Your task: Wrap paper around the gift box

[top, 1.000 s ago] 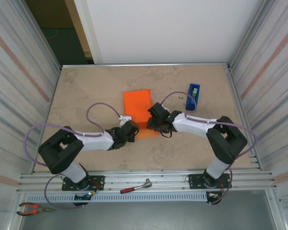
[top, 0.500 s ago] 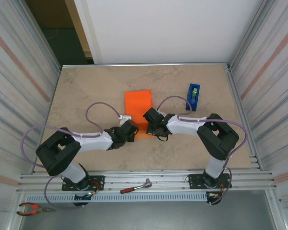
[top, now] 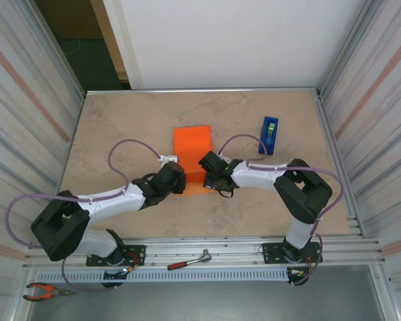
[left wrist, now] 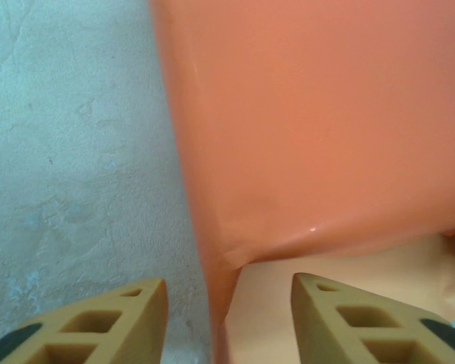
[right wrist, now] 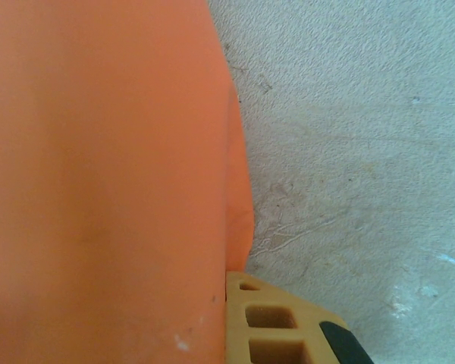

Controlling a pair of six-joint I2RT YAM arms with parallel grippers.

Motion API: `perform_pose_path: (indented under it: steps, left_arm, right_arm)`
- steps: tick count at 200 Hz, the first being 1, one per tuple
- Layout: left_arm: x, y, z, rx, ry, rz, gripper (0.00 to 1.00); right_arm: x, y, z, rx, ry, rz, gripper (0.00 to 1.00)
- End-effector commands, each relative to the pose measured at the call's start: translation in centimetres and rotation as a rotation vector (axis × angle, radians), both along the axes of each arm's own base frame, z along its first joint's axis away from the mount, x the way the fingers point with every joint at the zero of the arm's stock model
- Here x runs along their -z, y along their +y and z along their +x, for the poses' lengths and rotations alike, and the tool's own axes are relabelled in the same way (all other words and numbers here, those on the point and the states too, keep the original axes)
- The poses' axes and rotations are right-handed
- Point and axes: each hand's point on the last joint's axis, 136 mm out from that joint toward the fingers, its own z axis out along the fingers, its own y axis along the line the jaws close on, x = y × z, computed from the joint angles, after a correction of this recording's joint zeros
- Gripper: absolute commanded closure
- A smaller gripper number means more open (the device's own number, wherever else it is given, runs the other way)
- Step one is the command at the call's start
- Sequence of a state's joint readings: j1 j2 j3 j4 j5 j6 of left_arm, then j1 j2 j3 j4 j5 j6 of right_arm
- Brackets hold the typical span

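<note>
The bright orange matte paper sheet (top: 191, 142) lay folded on the beige table (top: 113, 134), with a pale pink face, possibly the small gift box (left wrist: 349, 273), under its fold. The left fingers (left wrist: 152, 326) stood wide astride its edge; the spread of the right fingers (right wrist: 280, 294) could not be told.

A: What sort of place is shown?
B: A robot lab cell is suggested: a beige mottled tabletop (top: 120, 127) is enclosed by ribbed metal walls (top: 27, 100), and red-handled pliers (top: 47, 290) and a red-handled hand tool (top: 189, 261) are left by the slotted aluminium rail (top: 247, 244).
</note>
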State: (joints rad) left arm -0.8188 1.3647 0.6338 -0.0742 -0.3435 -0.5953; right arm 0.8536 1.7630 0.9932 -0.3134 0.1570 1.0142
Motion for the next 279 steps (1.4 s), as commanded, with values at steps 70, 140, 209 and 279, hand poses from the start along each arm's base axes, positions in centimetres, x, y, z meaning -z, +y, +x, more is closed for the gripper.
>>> perform_pose_path:
  steps: [70, 140, 209, 279]
  left_arm:
    - [2.9, -0.4, 1.3, -0.101, -0.023, 0.091, 0.90]
    - [3.6, 0.1, 0.9, -0.100, -0.015, 0.109, 0.90]
    - [4.0, 0.0, 0.8, -0.080, -0.002, 0.129, 0.90]
    - [0.0, -0.3, 0.1, -0.002, -0.017, 0.034, 0.46]
  right_arm:
    - [-1.0, 1.3, -0.4, 0.000, 0.003, 0.054, 0.94]
    - [-3.2, -0.4, -0.4, -0.041, -0.010, 0.062, 0.29]
    - [-1.7, 0.8, 3.5, -0.002, -0.043, 0.038, 0.29]
    - [-2.0, 0.0, 1.5, -0.025, -0.028, 0.048, 0.30]
